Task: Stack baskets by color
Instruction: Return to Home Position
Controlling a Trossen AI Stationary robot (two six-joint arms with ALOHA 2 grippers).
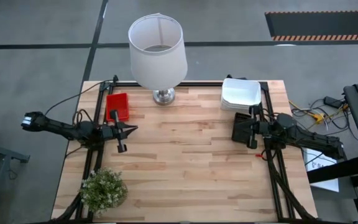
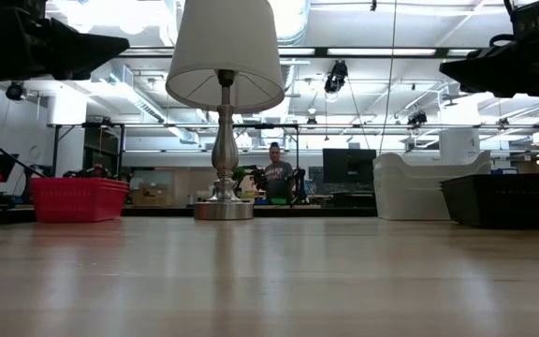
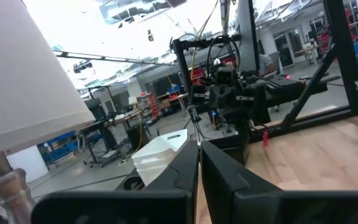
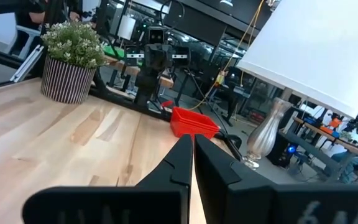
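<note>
The red baskets (image 1: 117,106) rest on their bottoms at the table's far left, beside the lamp. A stack of white baskets (image 1: 240,94) stands at the far right, with the black baskets (image 1: 242,127) just in front of it on the near side. My left gripper (image 1: 133,129) hangs shut above the table, near the red baskets, pointing toward the table's right. My right gripper (image 1: 251,126) is shut too, raised over the black baskets' right side and pointing left. In the low view both grippers (image 2: 124,42) (image 2: 444,67) are well above the baskets.
A lamp with a white shade (image 1: 157,43) and metal foot (image 1: 163,96) stands at the far middle. A potted plant (image 1: 104,190) sits at the near left corner. Bare wood (image 1: 185,162) lies between the arms. A person (image 2: 276,173) is far behind the table.
</note>
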